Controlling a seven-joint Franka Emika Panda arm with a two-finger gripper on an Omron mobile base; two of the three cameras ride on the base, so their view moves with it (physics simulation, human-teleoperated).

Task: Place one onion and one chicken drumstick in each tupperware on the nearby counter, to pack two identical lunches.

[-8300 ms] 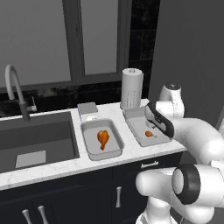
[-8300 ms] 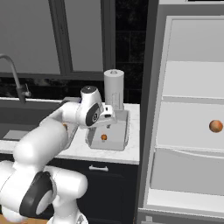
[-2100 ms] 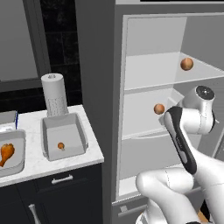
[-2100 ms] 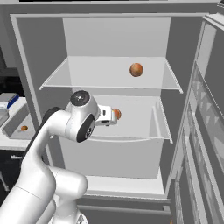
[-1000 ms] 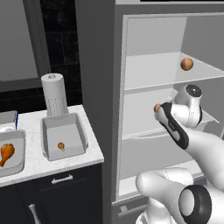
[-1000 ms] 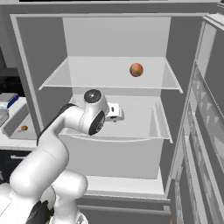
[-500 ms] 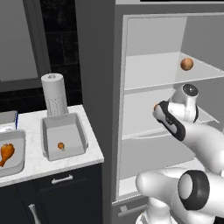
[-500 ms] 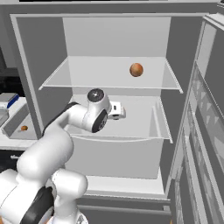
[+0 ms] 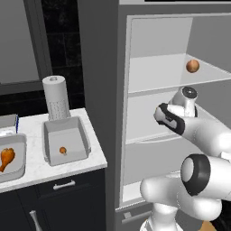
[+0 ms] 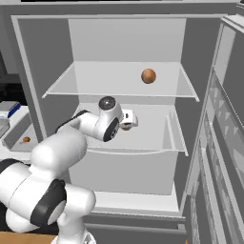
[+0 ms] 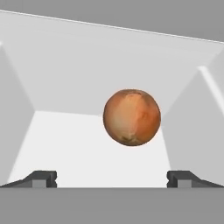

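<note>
While the gripper point(image 11: 111, 178) stands spread wide, its two tips sit at the lower left and lower right of the hand view, with an onion point(image 11: 131, 117) centred just beyond them, untouched, on a white fridge shelf point(image 11: 87, 148). From the right base view the arm point(image 10: 90, 126) reaches into the middle shelf at frame centre; a second onion point(image 10: 148, 76) lies on the shelf above. At lower left of the left base view, the counter point(image 9: 92, 158) holds two tupperwares: one point(image 9: 65, 142) with a small drumstick point(image 9: 63, 150), one point(image 9: 11, 159) with a drumstick point(image 9: 6, 157). A paper towel roll point(image 9: 56, 98) stands behind.
</note>
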